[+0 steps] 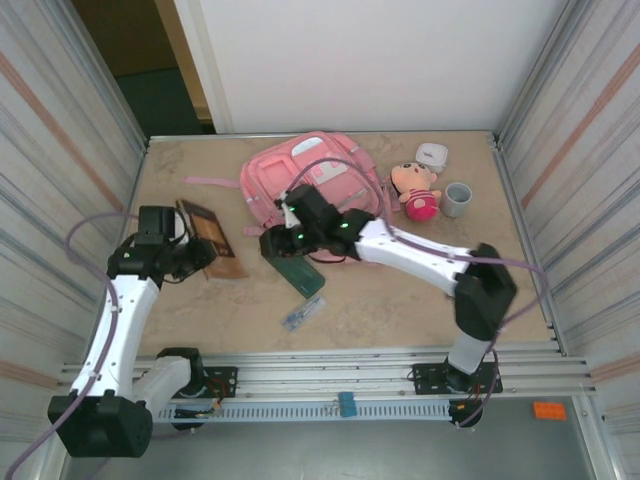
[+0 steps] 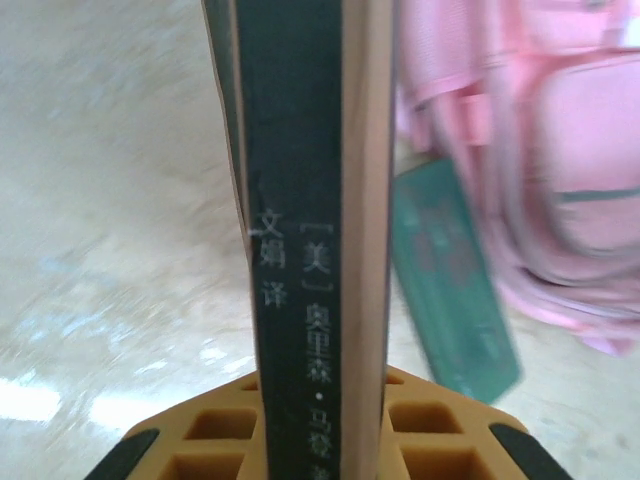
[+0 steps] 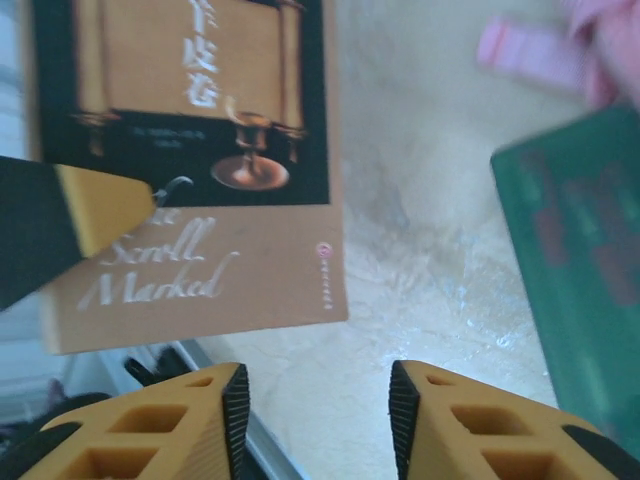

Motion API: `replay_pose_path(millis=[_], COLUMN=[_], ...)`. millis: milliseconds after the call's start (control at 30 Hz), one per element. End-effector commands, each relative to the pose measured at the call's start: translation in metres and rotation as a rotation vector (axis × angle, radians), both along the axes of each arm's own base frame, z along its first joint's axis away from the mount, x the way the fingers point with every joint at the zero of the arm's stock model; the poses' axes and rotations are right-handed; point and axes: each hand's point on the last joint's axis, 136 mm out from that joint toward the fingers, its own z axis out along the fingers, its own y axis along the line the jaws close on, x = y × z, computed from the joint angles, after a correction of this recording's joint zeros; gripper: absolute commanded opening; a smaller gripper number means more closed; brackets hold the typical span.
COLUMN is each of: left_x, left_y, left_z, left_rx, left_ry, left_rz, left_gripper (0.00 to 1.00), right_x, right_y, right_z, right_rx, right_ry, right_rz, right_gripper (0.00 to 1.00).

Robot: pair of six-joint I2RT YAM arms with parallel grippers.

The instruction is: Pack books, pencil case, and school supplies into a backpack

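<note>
My left gripper is shut on the brown book at the table's left. In the left wrist view the book's dark spine stands on edge between the jaws of that gripper. My right gripper is open with bare table between its fingers. It hovers just left of the dark green pencil case, facing the book's cover. The pink backpack lies behind the right gripper. A slim clear pen rests in front of the pencil case.
A pink plush doll, a grey cup and a small white box stand at the back right. A pink backpack strap trails left across the table. Striped walls close in both sides.
</note>
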Motion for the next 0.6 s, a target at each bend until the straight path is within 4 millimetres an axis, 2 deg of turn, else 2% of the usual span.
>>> replay_pose_path(millis=[0,100,167,300,333,400,500,567], left_x=[0.025,0.029,0.026,0.019,0.017,0.013,0.004,-0.003], left_y=[-0.045,-0.089,-0.118,-0.161,-0.167,-0.181,-0.198,-0.208], left_z=[0.073,0.121,0.145,0.181,0.186,0.193,0.194,0.195], left_rx=[-0.100,-0.063,-0.012,-0.145,-0.181,-0.241,-0.294,-0.336], left_ry=[-0.250,-0.428,-0.552,-0.755,-0.785,-0.828,-0.852,-0.871], left_rz=[-0.238,-0.456,-0.596,-0.788,-0.820,-0.897,-1.003,-1.068], left_gripper=[0.00,0.00,0.00,0.00,0.00,0.00,0.00,0.00], right_x=[0.014,0.021,0.024,0.021,0.019,0.014,0.004,-0.004], right_y=[-0.039,-0.079,-0.104,-0.149,-0.158,-0.179,-0.206,-0.218], right_z=[0.033,0.053,0.067,0.103,0.110,0.121,0.136,0.142], right_rx=[0.030,0.047,0.063,0.095,0.103,0.119,0.173,0.204], right_ry=[-0.116,-0.180,-0.230,-0.375,-0.410,-0.473,-0.539,-0.569], right_rz=[-0.098,-0.170,-0.212,-0.262,-0.269,-0.297,-0.336,-0.340], right_gripper=[0.47,0.49,0.51,0.55,0.56,0.66,0.80,0.86])
